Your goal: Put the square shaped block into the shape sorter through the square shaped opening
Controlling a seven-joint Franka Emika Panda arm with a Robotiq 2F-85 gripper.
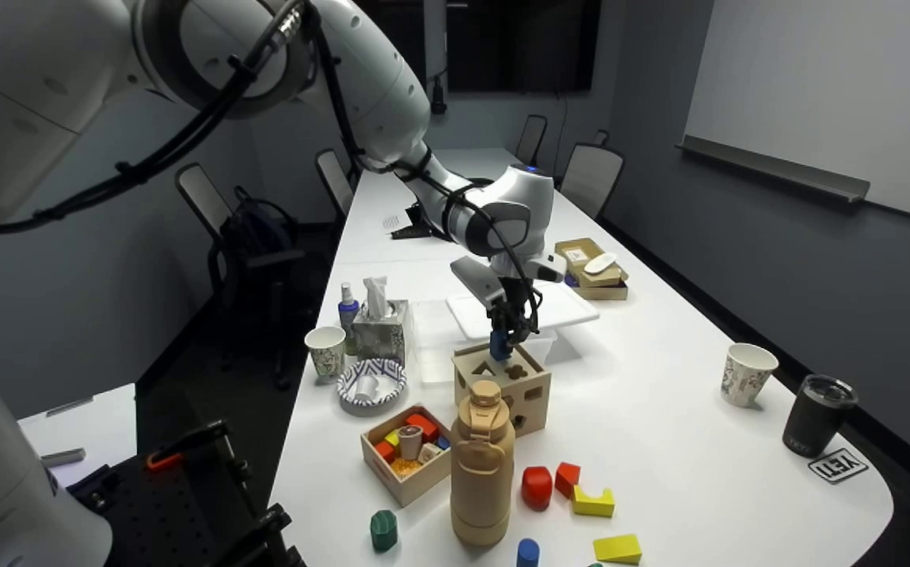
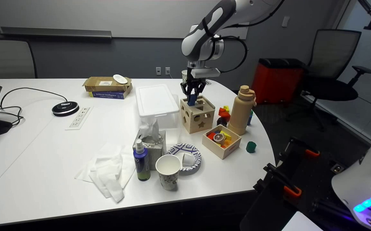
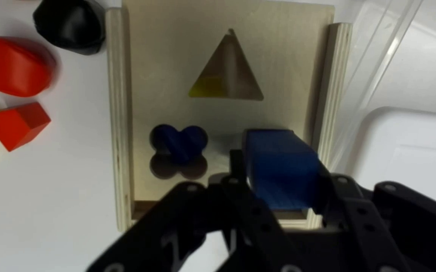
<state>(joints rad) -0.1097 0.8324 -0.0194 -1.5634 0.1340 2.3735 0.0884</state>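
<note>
The shape sorter is a pale wooden cube box on the white table. It also shows in an exterior view and fills much of the wrist view. Its top has a triangle hole and a four-lobed hole, with blue and yellow pieces visible inside. My gripper is opening around a blue square block, one finger on each side. The block is upright at the sorter's top, near one corner; it also shows there in an exterior view. The square opening is hidden. I cannot tell whether the block's lower end is inside a hole.
A tan bottle and a wooden tray of coloured blocks stand near the sorter. A clear bin with a white lid is close beside it. Loose blocks, including a red one and a black one, lie on the other side.
</note>
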